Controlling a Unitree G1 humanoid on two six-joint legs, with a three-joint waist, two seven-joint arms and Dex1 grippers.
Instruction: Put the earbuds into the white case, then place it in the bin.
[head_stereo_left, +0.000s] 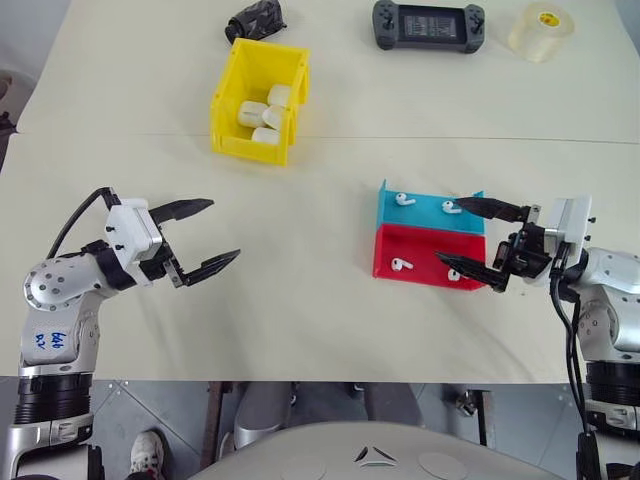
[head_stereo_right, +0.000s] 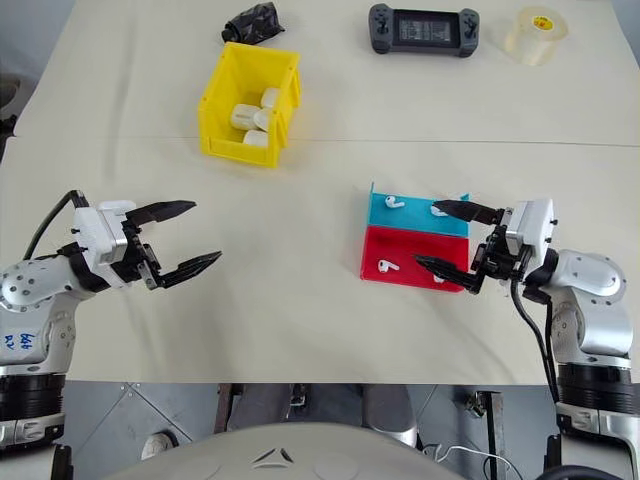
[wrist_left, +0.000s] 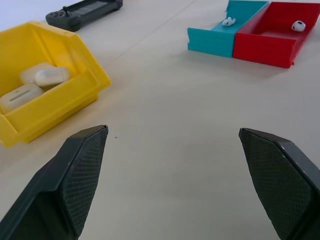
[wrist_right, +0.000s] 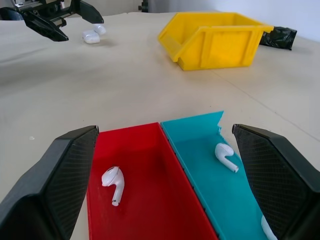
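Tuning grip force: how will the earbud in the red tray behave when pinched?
The earbud in the red tray looks glossy and rounded, so likely slippery and apt to squirt out. It is tiny beside the open right gripper, so probably very light. Lying flat, it may skid.

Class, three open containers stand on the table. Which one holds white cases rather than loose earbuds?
The yellow bin, standing apart at the far left. Several white cases lie inside it, while the blue tray and red tray each hold small earbuds.
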